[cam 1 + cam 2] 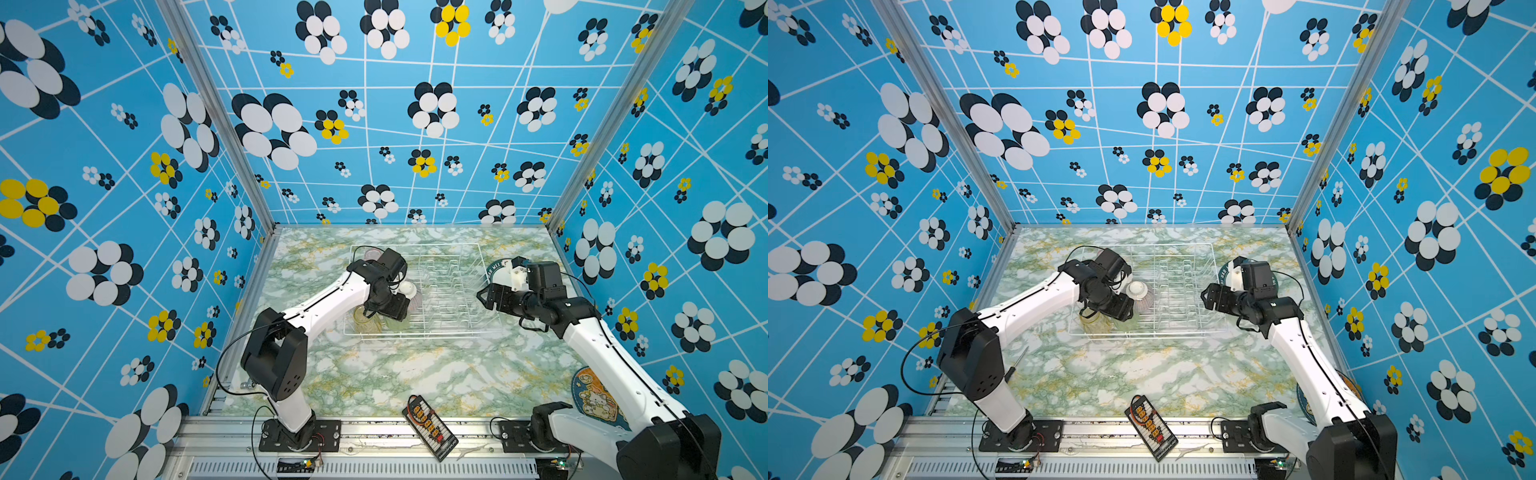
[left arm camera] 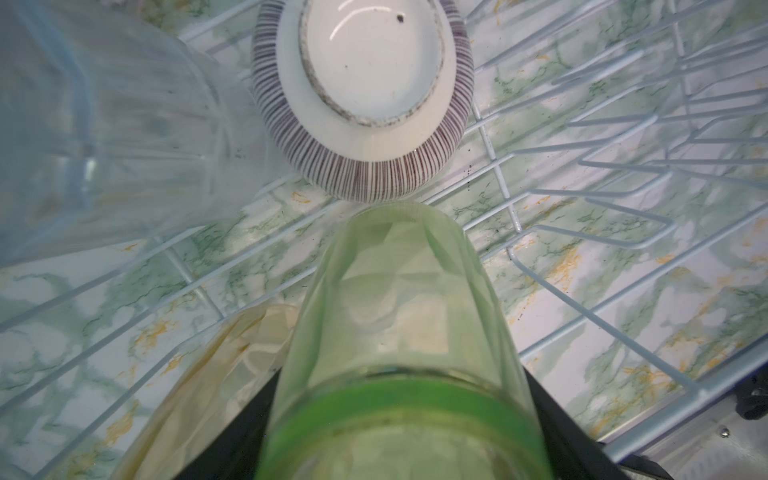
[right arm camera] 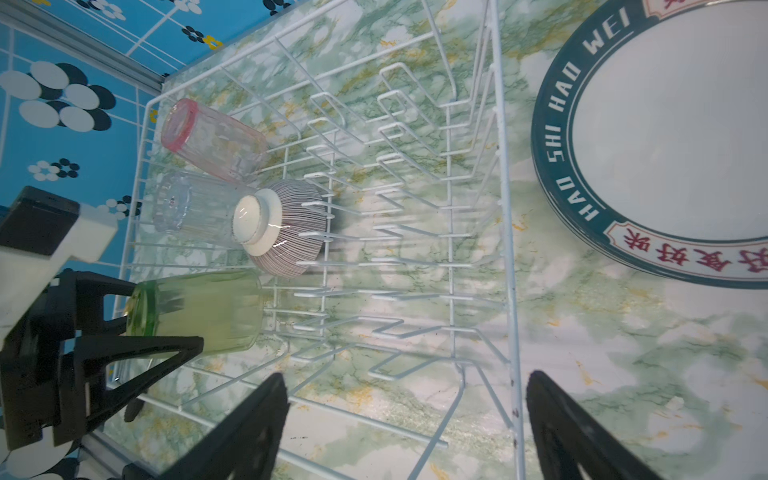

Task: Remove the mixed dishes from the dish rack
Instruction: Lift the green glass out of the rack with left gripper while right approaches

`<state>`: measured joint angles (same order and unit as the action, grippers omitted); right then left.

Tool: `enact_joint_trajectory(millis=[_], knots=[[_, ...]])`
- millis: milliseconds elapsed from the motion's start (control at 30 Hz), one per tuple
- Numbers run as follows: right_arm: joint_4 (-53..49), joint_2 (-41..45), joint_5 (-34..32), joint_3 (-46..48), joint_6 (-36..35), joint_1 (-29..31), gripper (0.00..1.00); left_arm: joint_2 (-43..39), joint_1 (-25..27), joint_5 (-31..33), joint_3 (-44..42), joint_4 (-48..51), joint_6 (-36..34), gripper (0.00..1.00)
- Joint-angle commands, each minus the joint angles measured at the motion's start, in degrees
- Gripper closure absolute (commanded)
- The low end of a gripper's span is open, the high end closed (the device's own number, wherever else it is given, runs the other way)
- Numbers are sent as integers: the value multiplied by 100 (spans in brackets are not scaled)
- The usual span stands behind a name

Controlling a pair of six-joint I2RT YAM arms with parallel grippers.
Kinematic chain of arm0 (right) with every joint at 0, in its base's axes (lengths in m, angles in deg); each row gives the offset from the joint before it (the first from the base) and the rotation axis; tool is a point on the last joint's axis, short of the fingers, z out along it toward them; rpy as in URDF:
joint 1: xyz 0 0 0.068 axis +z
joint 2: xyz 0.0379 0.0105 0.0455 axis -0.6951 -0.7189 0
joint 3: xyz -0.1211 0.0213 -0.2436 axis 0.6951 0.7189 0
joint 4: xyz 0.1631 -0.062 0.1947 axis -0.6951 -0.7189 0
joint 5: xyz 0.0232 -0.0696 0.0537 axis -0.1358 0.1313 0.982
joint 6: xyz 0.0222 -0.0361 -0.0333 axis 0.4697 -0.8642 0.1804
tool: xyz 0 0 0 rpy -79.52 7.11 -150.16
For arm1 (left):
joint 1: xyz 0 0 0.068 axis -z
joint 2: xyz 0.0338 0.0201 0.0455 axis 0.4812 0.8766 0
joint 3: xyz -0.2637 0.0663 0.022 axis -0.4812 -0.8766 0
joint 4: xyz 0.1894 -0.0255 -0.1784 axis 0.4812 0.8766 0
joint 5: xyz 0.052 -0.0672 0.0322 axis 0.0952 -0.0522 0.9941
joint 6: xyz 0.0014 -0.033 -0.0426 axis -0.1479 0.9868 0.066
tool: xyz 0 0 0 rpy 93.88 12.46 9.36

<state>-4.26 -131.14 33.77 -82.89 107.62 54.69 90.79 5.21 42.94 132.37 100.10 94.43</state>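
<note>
Shows the left fingers (image 2: 237,449) clamped on the mouth end of the green tumbler (image 2: 399,291), lying on its side in the dish rack (image 3: 505,208) near its front left corner, with the yellow tumbler (image 2: 199,374) alongside and the upside-down bowl (image 2: 365,83) just past its base. Shows the right fingers (image 3: 249,432) apart and empty over the rack's right rim, the stacked plates (image 3: 665,145) on the table (image 3: 623,374) just outside it.

walls (image 1: 469,137): blue flower print | tabletop (image 1: 395,374): green-veined marble | corner posts (image 1: 217,112): metal
</note>
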Motion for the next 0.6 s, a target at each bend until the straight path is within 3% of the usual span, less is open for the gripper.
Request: enact_joint_trajectory(millis=[0, 300, 567], knots=[[428, 253, 924, 202, 208, 24, 14, -576, -200, -750, -183, -193, -66, 60], [2140, 742, 2756, 923, 1294, 261, 48, -1281, -635, -2806, -548, -1375, 471, 59], [4383, 987, 3304, 1571, 2644, 668, 51, -1222, -673, -4445, -1019, -3575, 1715, 59]])
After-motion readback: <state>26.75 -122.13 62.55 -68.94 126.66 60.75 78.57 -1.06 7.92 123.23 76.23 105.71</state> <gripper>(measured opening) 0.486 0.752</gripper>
